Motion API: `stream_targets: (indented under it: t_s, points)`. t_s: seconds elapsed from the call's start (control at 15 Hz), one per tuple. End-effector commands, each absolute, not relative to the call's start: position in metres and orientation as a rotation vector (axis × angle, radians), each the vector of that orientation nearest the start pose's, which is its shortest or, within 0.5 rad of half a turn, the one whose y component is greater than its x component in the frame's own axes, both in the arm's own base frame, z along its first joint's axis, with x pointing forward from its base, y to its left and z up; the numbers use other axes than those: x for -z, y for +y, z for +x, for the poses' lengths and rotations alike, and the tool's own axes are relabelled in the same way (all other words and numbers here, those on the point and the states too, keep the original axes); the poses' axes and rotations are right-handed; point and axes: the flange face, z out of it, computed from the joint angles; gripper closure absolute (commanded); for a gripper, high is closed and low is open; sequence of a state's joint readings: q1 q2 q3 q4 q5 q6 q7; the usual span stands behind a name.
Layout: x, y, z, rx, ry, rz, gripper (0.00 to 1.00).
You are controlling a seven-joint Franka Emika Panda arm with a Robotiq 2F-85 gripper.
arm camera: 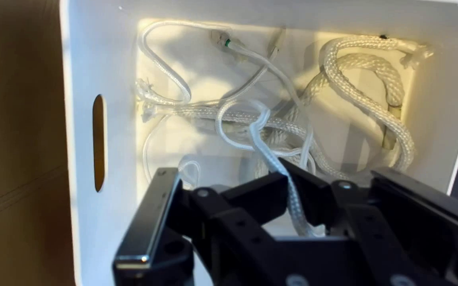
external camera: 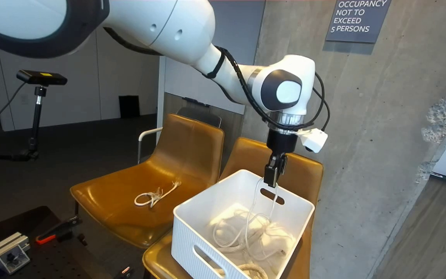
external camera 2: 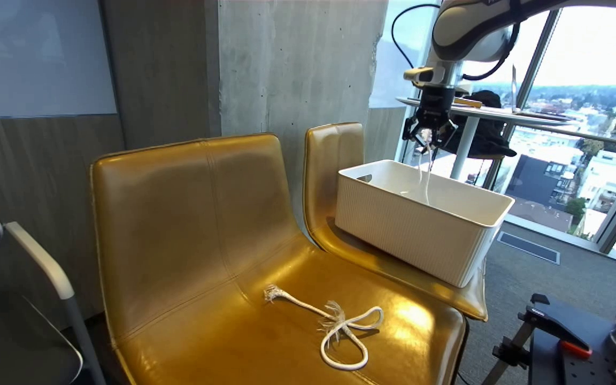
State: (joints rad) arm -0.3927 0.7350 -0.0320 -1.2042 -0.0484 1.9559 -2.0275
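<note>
A black gripper [arm camera: 286, 180], fingers clenched on a thin white cord [arm camera: 264, 149], loomed at the wrist view's bottom. In an exterior view, the cord hung into a white bin [external camera: 184, 242], lower center. In an exterior view, a looped rope [external camera 2: 342, 324] lay lower center on a tan chair [external camera 2: 174, 230].

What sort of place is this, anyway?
Probably an office building, perhaps a meeting room: a sign on the concrete wall caps occupancy at 5 persons, brown chairs stand near it, and large windows look out over rooftops.
</note>
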Motion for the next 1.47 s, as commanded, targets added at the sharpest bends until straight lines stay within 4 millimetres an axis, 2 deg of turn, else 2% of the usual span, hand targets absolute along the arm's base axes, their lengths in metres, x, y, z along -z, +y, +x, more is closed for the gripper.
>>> stream_targets:
  t_s: [0.0,0.13,0.47,0.67,0.93,1.0,1.07,1.2,1.33,1.4]
  points:
    - [-0.396,-0.265,0.684,0.06,2.326,2.023,1.0]
    - [-0.419,-0.231,0.686,0.036,2.335,1.969,1.0]
    - [-0.482,-0.111,0.68,-0.046,2.376,1.794,1.0]
    - [-0.516,-0.033,0.666,-0.087,2.389,1.711,1.0]
    - [-0.55,0.077,0.636,-0.122,2.414,1.626,1.0]
    - [-0.55,0.108,0.628,-0.123,2.418,1.604,1.0]
    - [-0.559,0.136,0.617,-0.126,2.423,1.589,1.0]
    - [-0.558,0.194,0.598,-0.128,2.43,1.557,1.0]
    - [-0.549,0.242,0.584,-0.122,2.444,1.533,1.0]
    - [-0.544,0.26,0.58,-0.117,2.451,1.526,1.0]
